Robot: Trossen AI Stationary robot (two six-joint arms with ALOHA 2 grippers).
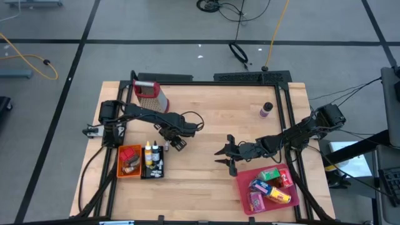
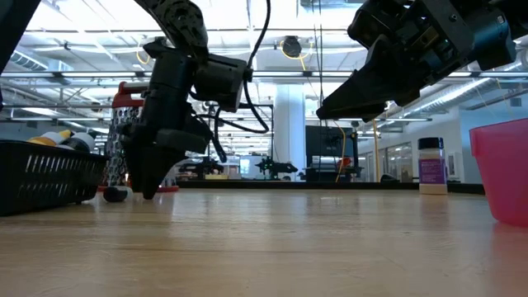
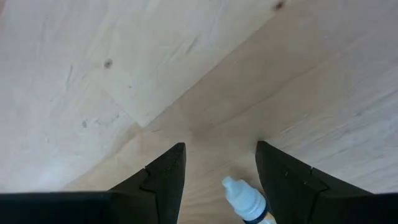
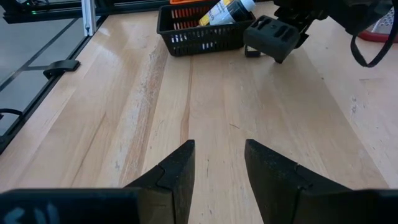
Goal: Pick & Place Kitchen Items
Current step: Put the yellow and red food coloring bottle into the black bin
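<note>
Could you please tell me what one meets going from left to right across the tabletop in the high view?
Orange basket → black basket of little bottles → left hand → right hand → pink bin of colourful cartons. The red-topped metal grater and the purple-labelled jar sit farther back.

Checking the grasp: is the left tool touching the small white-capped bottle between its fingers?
Apart. The left wrist view shows the bottle lying between the left tool fingers with bare wood only on its left.
</note>
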